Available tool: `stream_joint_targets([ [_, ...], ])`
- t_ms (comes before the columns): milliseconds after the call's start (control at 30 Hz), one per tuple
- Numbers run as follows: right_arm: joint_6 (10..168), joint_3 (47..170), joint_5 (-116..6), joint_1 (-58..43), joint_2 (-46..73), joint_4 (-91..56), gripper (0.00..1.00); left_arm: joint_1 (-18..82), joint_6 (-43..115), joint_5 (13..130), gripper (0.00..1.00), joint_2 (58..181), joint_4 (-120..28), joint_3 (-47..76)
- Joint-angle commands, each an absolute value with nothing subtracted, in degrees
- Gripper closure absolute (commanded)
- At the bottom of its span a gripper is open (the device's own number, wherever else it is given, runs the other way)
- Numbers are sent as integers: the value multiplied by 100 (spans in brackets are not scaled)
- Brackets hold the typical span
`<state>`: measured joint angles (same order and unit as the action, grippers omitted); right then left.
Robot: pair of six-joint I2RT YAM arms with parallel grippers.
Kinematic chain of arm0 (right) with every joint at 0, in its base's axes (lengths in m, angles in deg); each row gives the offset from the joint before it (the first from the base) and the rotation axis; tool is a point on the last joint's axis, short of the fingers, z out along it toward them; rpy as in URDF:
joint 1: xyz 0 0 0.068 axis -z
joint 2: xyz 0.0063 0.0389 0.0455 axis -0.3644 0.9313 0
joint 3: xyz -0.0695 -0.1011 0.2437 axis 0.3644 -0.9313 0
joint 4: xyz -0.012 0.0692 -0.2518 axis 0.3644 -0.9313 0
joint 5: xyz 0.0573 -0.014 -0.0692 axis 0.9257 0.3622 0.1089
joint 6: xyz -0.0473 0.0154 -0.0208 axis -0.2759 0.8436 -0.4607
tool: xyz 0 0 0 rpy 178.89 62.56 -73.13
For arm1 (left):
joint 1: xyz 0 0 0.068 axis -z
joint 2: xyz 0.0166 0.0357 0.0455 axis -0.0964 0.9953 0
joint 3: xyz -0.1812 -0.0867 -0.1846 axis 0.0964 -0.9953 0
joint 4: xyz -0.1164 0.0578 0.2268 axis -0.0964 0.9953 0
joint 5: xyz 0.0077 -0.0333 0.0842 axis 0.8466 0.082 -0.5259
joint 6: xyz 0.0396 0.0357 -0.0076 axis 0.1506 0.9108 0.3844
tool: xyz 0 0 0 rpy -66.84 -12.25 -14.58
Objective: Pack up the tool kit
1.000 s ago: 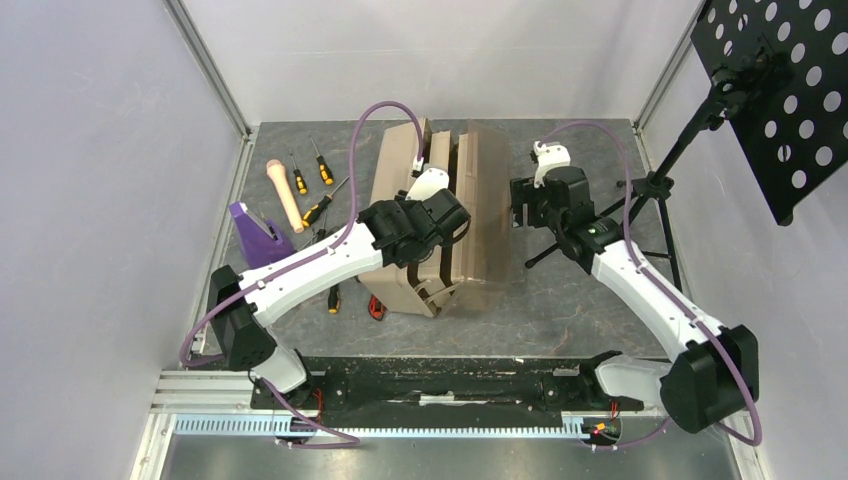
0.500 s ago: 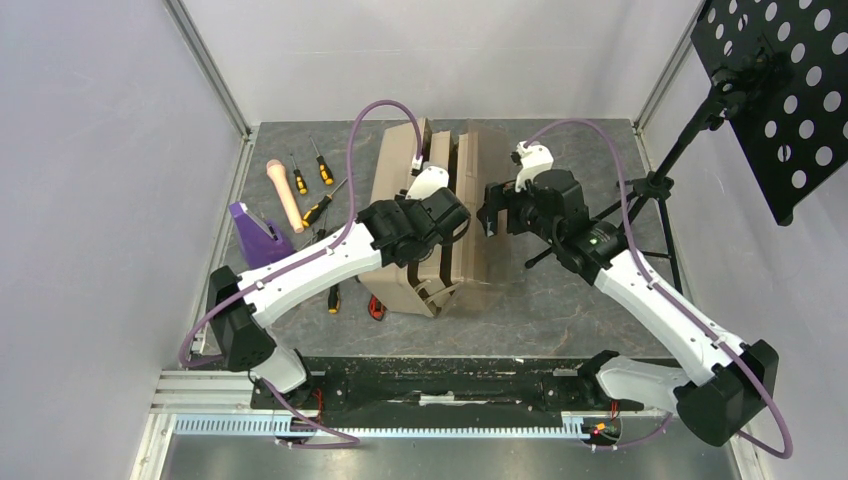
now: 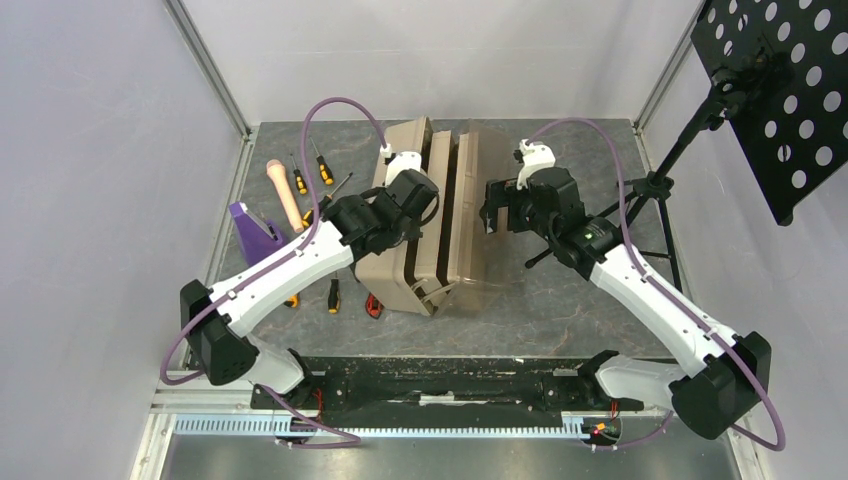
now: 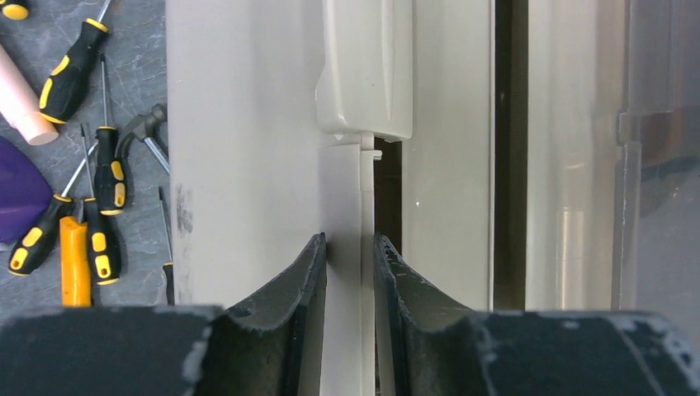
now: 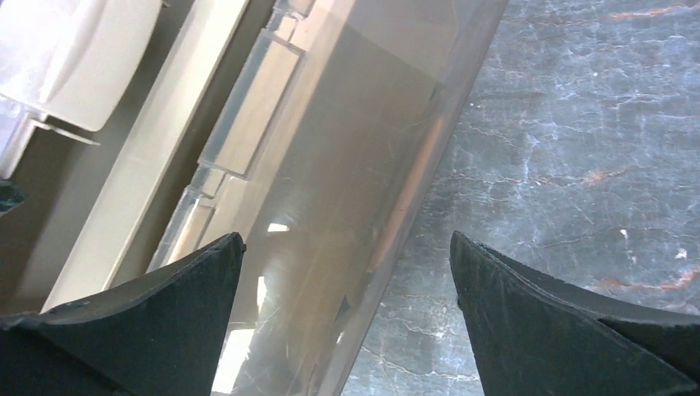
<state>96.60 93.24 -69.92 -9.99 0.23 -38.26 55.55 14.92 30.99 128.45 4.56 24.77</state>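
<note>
The left gripper point(image 4: 348, 247) has its 2 fingers point(image 4: 301, 289) drawn close on either side of a thin upright panel of the toolbox point(image 4: 239, 124), just below the pale handle point(image 4: 367, 66). Both pads look pressed against the panel, so I read it as a pinch on that panel. The right gripper point(image 5: 347, 330) is spread as wide as it goes and holds nothing. It hangs above the outer edge of the translucent fold-out tray point(image 5: 347, 190), with 1 finger over the tray and the other over the grey table point(image 5: 578, 165).

From above, the toolbox point(image 3: 470, 200) lies in the middle of the table with its trays folded out, the left gripper point(image 3: 405, 195) on its left half and the right gripper point(image 3: 495, 205) at its right edge.

The tools all lie loose on the table to the left of the box: at least 4 yellow-and-black screwdrivers point(image 4: 70, 70), the small hammer point(image 4: 140, 132), and the red utility knife point(image 3: 375, 305) by the near-left corner. Nothing shows in any compartment I can see (the arms hide part of the box), so the packing looks hardly begun. Every tool must still go in, and the trays must still be closed.
</note>
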Motion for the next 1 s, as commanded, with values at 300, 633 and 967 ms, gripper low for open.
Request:
stream_joint_targets([
  [300, 9490, 11049, -8188, -2186, 1140, -4738, 2, 5351, 1440, 3245, 56, 12830, 502, 2584],
  [633, 9251, 11815, -9461, -2674, 1876, -5755, 8, 4171, 1594, 4335, 27, 11587, 114, 1971],
  [967, 9128, 12207, -10027, -2681, 2106, -6546, 29, 3596, 1158, 5231, 27, 11250, -778, 715],
])
